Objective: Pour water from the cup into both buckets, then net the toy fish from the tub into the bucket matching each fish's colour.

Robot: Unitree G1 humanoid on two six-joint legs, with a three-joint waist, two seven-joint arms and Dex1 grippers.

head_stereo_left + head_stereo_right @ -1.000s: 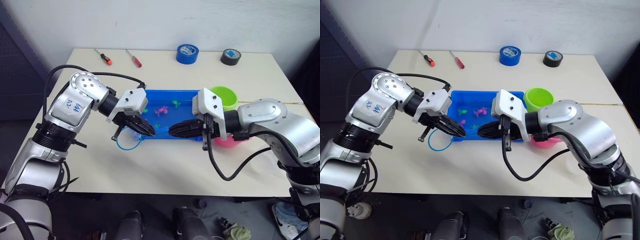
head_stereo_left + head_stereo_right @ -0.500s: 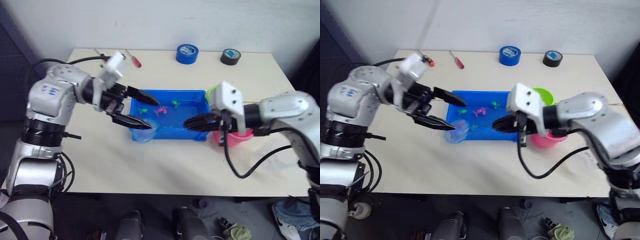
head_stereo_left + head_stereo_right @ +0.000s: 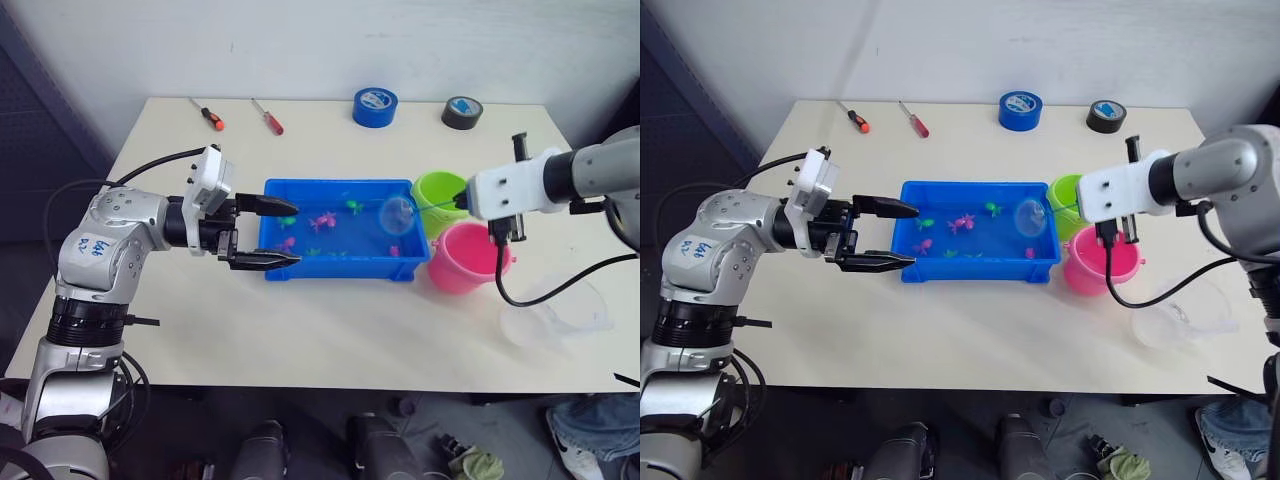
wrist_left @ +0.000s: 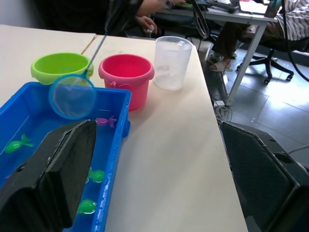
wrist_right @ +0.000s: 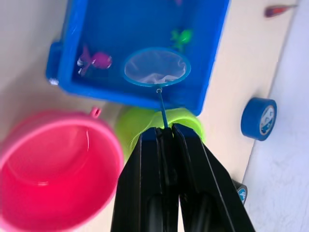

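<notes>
While netting: right end effector (image 5: 166,130) clamps net (image 5: 155,66) stick; left end effector (image 3: 268,232) gapes, empty.
Advice: dip hoop toward 9 o'clock under pink fish (image 3: 322,221), lift level.

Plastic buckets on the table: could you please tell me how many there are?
2: the lime green plastic bucket by the blue tub's right end; the pink plastic bucket touching it, nearer the robot.

Glossy blue plastic tub (image 3: 340,268), see-through plastic cup (image 3: 556,312), matt tabletop (image 3: 330,330)

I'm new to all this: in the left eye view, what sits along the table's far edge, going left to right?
Orange-handled screwdriver → red-handled screwdriver → blue tape roll → black tape roll.
</notes>
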